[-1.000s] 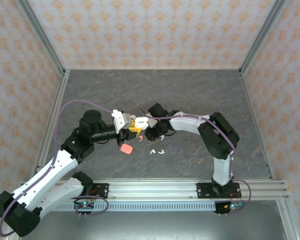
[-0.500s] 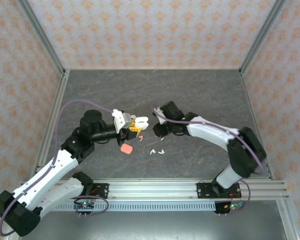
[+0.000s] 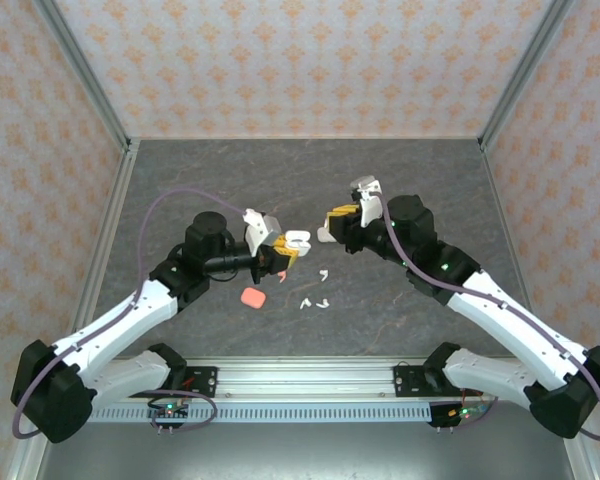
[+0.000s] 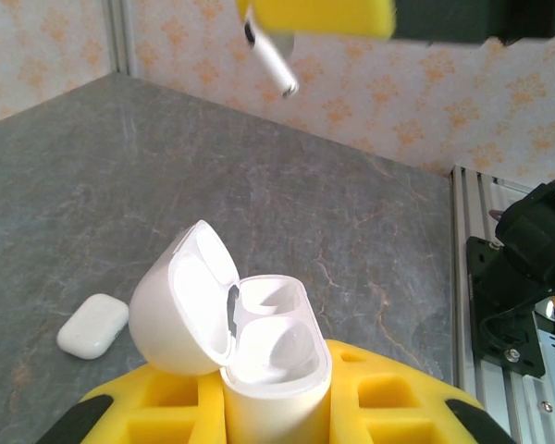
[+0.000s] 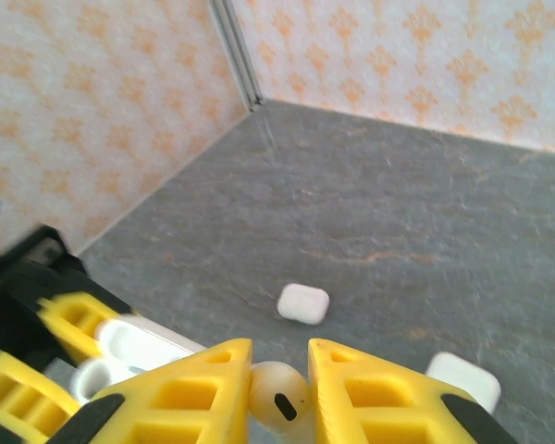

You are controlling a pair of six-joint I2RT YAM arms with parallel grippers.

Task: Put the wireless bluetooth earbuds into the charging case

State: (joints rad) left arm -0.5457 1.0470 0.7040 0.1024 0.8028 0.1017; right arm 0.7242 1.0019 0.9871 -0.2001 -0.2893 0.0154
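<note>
Grey stone table lies beneath. Left gripper clamps the open charging case. Right gripper pinches a white earbud at its 3 o'clock. A tilted stem could catch the rim and make the earbud slip free.

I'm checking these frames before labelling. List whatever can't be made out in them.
- Right wrist view: the earbud pinched in the right hand; its lower part is cut off by the bottom edge.
- Left wrist view: the open charging case; its lower body is hidden inside the left hand.
- Top view: the loose white earbuds on the table; too small to tell which way they lie.
</note>
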